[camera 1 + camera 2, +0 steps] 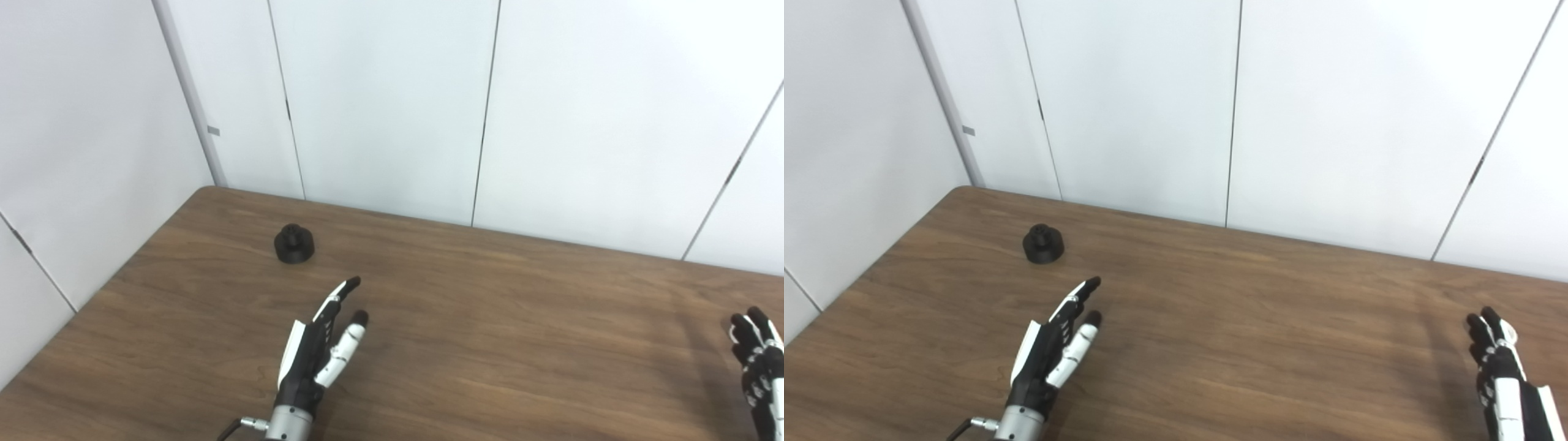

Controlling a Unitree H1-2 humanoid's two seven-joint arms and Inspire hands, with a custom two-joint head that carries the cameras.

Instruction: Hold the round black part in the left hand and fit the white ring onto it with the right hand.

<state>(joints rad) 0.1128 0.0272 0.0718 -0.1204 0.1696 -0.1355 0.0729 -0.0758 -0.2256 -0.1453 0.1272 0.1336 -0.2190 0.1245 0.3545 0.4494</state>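
The left hand's fingers [343, 294] are stretched out straight and a little apart, holding nothing, their black tips pointing toward the far middle of the counter. The left hand [318, 352] stands on its edge, thumb side up, low over the wood in the near middle-left, and its silver wrist runs out at the near edge of the view.

Beyond those fingertips, clearly apart from them and further to the far left, the round black part [294, 244] sits flat on the counter [490, 306], with a smaller knob rising from the middle of its wider base (the knob's top looks dimpled, though it is too small to make out). Nothing touches it.

The right hand's fingers [1488, 331] show at the near right corner, extended and pointing away, closer together than the left ones; they hold the white ring. The right hand [1500, 367] is partly cut off by the picture's edge, well apart from the left hand and from the black part.

The counter is dark brown wood grain, set into a corner of white panelled walls [380, 104] that close it in at the far side and the left.
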